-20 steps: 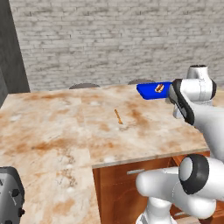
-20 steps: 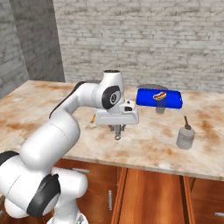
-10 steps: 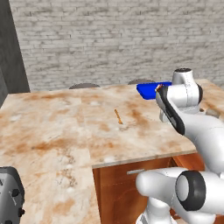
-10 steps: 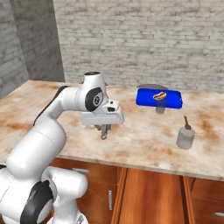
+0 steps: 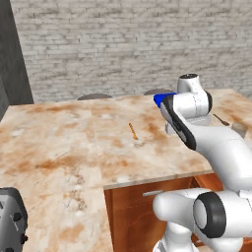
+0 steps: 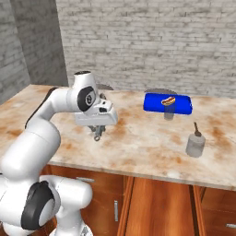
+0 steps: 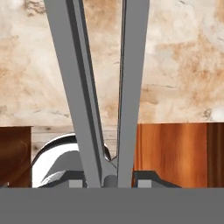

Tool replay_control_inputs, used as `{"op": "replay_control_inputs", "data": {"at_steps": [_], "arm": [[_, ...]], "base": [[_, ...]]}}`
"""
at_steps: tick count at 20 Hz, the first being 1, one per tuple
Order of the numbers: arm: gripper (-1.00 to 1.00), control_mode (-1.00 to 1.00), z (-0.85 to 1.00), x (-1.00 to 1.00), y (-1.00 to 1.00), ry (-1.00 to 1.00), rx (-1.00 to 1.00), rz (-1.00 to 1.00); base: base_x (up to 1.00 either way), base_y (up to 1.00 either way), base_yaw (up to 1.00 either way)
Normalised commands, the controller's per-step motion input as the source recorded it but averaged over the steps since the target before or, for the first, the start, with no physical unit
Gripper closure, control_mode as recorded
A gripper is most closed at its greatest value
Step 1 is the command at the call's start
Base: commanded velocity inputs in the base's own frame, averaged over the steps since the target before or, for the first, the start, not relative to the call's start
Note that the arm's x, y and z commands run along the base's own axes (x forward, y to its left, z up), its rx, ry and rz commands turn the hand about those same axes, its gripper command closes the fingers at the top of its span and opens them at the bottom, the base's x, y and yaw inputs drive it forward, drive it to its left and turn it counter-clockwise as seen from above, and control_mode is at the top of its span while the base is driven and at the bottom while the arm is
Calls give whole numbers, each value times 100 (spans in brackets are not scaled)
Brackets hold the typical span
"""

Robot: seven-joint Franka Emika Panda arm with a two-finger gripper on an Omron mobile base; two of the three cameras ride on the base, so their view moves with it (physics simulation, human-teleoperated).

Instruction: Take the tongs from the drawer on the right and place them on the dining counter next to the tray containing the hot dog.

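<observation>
Gripper [image 6: 98,134] clamped narrow on the tongs [image 7: 105,87], hanging over the counter [image 6: 138,143] well left of the tray [image 6: 168,103]; could slip or land far off.

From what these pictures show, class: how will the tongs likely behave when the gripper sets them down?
The tongs look like stiff metal, so they probably won't flop. Their two slim arms spread from a joint, so they may spring apart on release. The smooth dining counter could let them slide; rolling seems unlikely.
</observation>
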Motion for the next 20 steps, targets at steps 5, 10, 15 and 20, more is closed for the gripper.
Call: {"op": "replay_control_inputs", "data": {"at_steps": [5, 10, 15, 20], "arm": [[100, -100, 13, 16, 50, -2, -1, -7], [100, -100, 14, 21, 46, -5, 0, -4], [100, -100, 8, 12, 44, -12, 6, 0], [100, -100, 5, 0, 27, -12, 10, 0]], "base": [[0, 0, 0], [0, 0, 0], [0, 0, 0], [0, 0, 0]]}}
